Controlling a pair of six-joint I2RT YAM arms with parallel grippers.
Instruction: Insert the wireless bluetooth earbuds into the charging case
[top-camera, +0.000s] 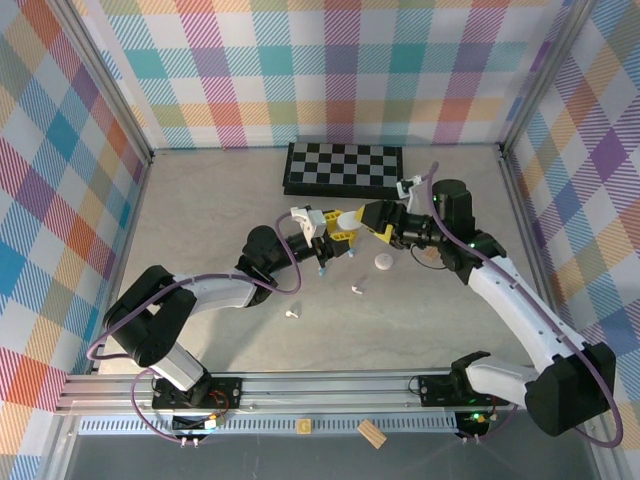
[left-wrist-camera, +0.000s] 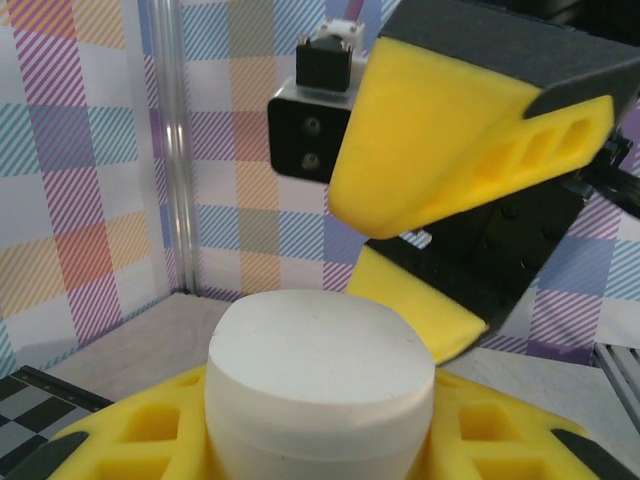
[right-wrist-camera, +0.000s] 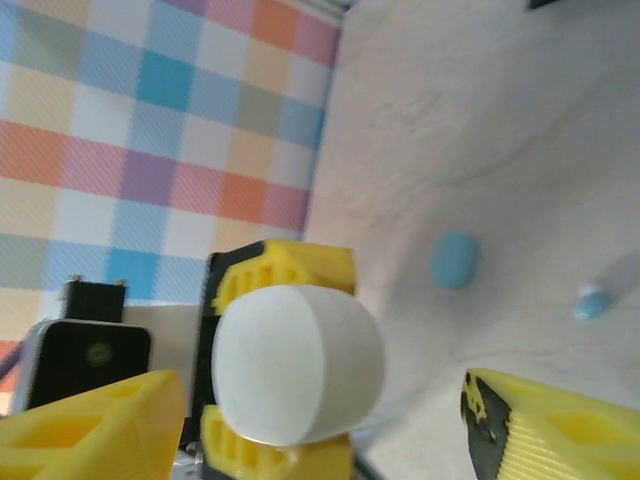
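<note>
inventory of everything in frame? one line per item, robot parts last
held white case: 1, white, raised off the table in the left gripper's fingers
loose white case: 1, white, on the table right of centre
light blue case: 1, light blue, on the table
white earbuds: 2, white, loose on the table, centre and nearer left
light blue earbuds: 2, light blue, on the table beside the light blue case, apart from it
checkerboard: 1, black and white, flat at the far edge
wooden block: 1, tan, in front of the near rail
left gripper: 1, yellow fingers, shut on the held white case
right gripper: 1, yellow fingers, open, facing the held white case
</note>
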